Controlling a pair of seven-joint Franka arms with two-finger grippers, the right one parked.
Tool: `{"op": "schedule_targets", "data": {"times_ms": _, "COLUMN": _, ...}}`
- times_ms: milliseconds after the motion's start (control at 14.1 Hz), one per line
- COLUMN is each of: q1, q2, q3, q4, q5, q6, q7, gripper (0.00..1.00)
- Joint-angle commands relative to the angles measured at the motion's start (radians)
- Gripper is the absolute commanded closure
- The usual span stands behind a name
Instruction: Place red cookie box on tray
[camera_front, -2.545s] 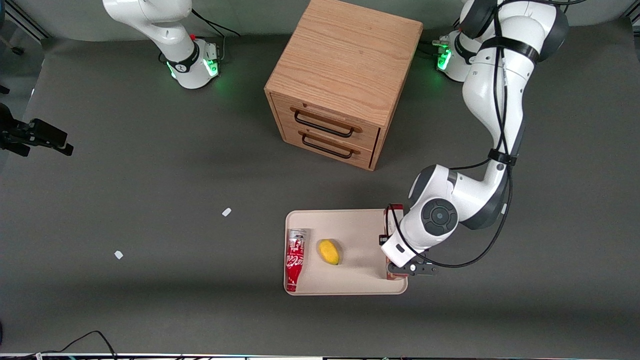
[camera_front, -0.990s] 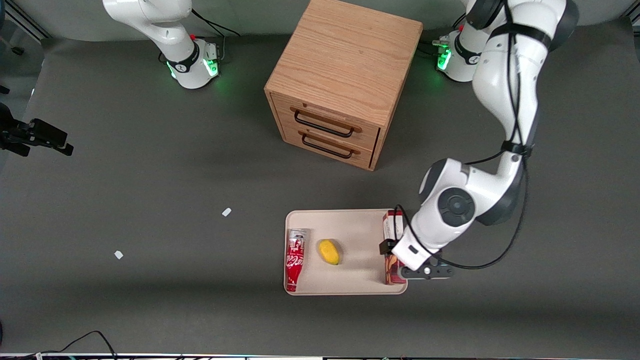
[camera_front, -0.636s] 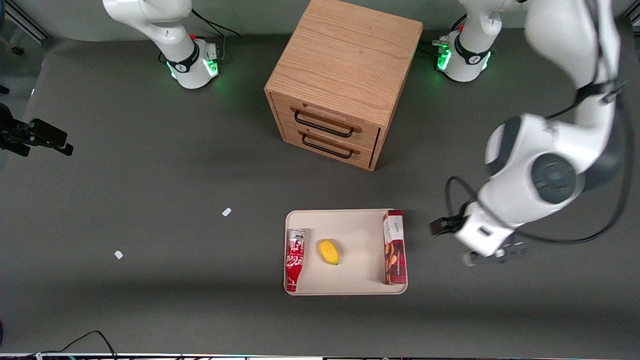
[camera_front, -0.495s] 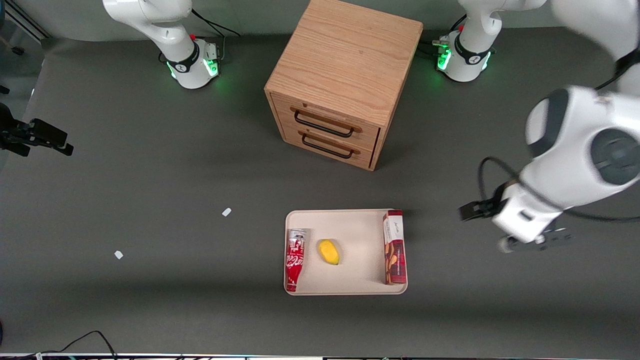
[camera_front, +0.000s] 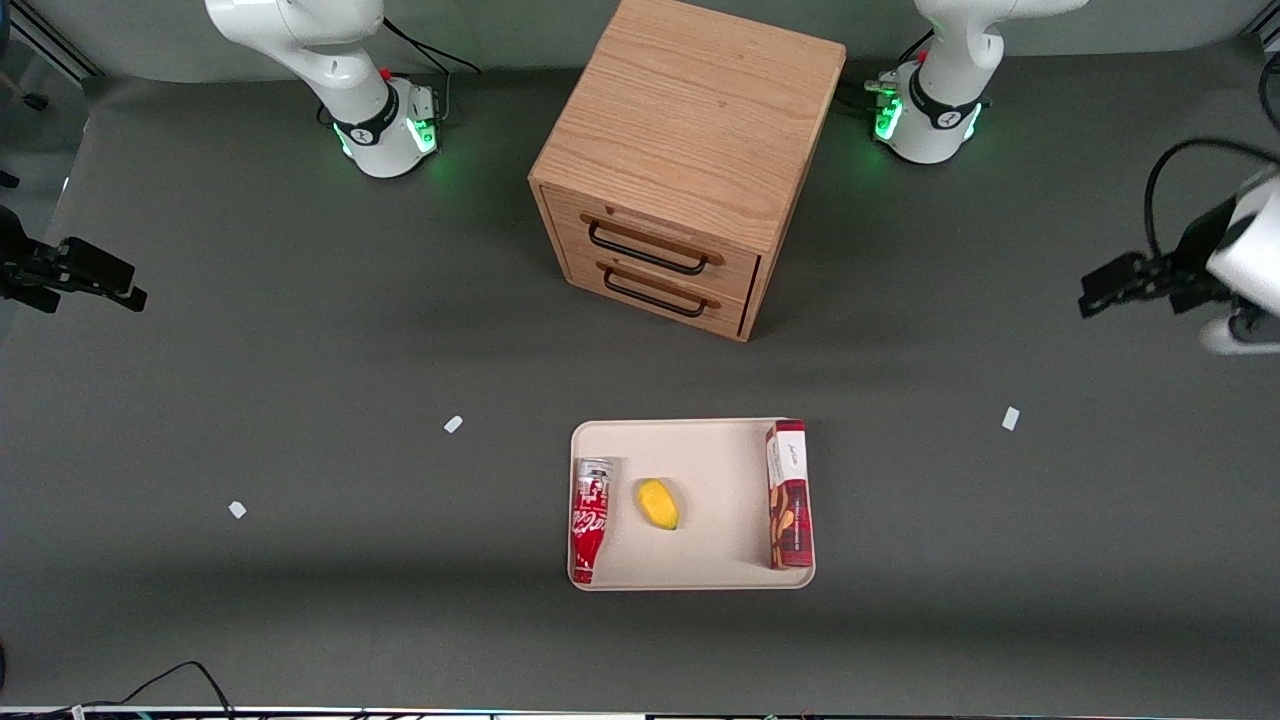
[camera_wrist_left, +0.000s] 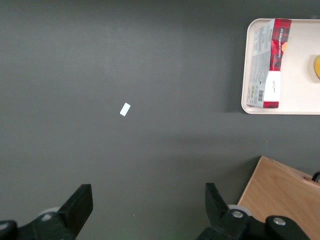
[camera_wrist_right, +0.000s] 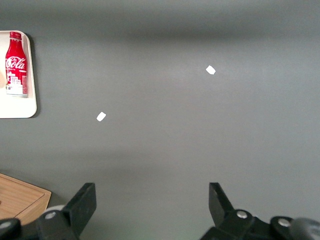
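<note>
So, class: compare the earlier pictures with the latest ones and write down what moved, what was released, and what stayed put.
The left arm's gripper let go of the slim dark-red cookie box and drew away toward the working arm's end of the table, farther from the front camera; its fingers stand open and empty. The box lies along one edge of the flat beige tray. The red-and-white soda can, yellow fruit and wooden drawer cabinet stayed put.
</note>
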Motion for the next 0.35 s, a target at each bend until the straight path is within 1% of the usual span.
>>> {"op": "schedule_targets", "data": {"times_ms": 0, "q1": 0.011, "q2": -0.115, "q3": -0.004, "q4": -0.104, "q5": -0.010, "q6": -0.002, "q7": 0.041, "gripper": 0.00}}
{"op": "schedule_targets", "data": {"times_ms": 141, "q1": 0.014, "q2": -0.117, "q3": 0.014, "q4": -0.104, "q5": -0.008, "q6": -0.008, "q7": 0.081, "gripper": 0.00}}
{"op": "schedule_targets", "data": {"times_ms": 283, "q1": 0.014, "q2": -0.117, "q3": 0.021, "q4": -0.104, "q5": -0.007, "q6": -0.008, "q7": 0.079, "gripper": 0.00}}
